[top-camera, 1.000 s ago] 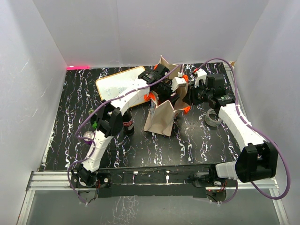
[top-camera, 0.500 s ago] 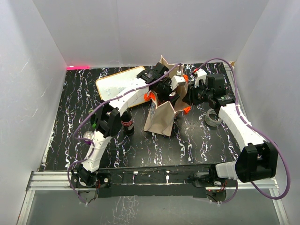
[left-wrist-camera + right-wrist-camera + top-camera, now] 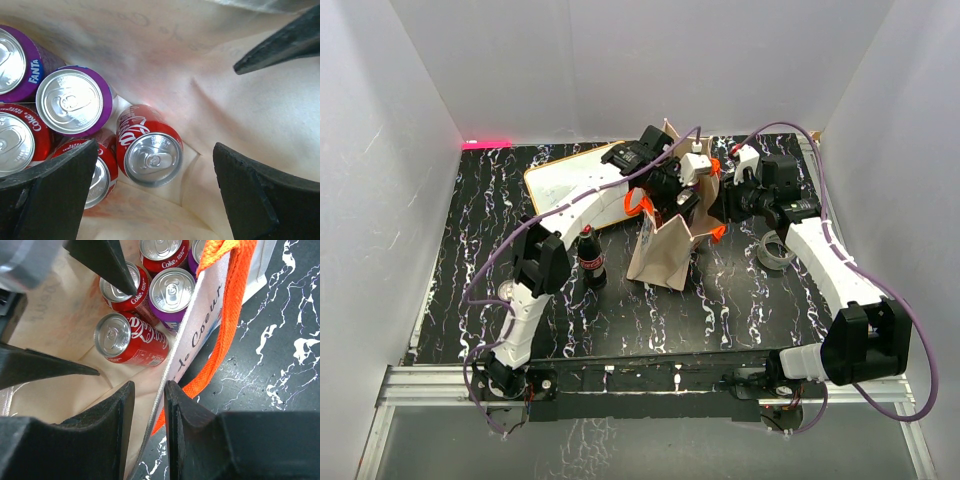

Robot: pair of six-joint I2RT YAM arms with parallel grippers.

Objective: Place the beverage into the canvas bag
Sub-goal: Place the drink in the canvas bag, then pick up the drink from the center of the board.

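Marbled table | right jaws part open around canvas bag wall | tilted Coke can below wide left jaws

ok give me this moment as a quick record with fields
left gripper: open, over the inside of the bag, holding nothing
right gripper: part open around the canvas bag wall near the rim
in bag: three red coke cans, one leaning; two purple fanta cans
outside bag: cola bottle standing on the table by the left arm
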